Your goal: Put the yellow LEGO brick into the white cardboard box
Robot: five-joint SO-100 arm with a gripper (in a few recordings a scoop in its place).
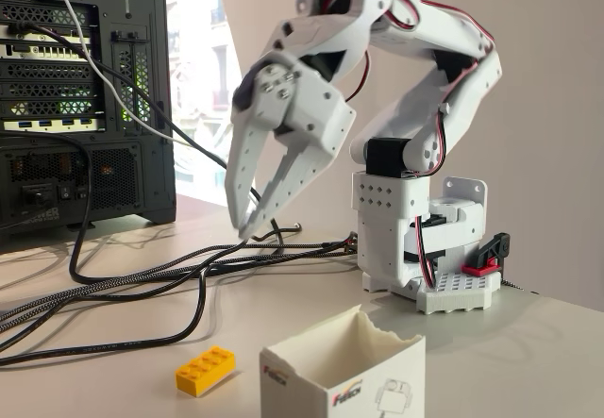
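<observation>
Fixed view: white two-piece fingers (253, 222) raised well above the pale surface (528, 342), tips nearly together and holding nothing; small orange-yellow studded plastic LEGO brick (205, 370) lying flat just left of the white thin-card box (342, 373) with the torn rim, apart from it. Best done, probably, by spreading wide before descending, straddling the brick's short sides, lifting clear of the rim, then releasing over the opening. Box bottom cut off by the frame edge, interior floor hidden, logo text too small to read.
</observation>
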